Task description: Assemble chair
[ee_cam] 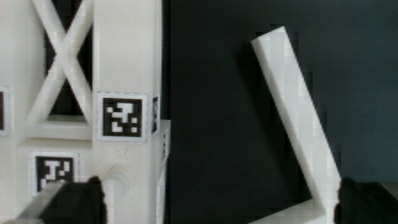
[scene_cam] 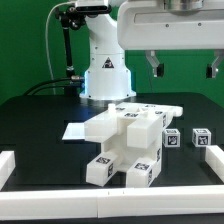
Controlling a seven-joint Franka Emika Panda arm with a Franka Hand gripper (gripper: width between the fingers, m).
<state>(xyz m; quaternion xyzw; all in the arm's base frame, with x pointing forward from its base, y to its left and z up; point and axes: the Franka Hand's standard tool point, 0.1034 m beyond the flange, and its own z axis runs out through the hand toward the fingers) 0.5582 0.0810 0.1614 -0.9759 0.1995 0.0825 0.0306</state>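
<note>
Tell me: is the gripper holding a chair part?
No: the gripper hangs open and empty, well clear of the chair parts on the table.

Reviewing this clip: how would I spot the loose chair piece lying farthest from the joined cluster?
Start at the central white cluster of joined chair parts. To the exterior view's right of it sit two small tagged white blocks, separate from it. The one meant is the outer block, nearest the border rail; the inner block sits between it and the cluster.

no legible text; chair (scene_cam: 122,135) bears coded tags (ee_cam: 123,117)
</note>
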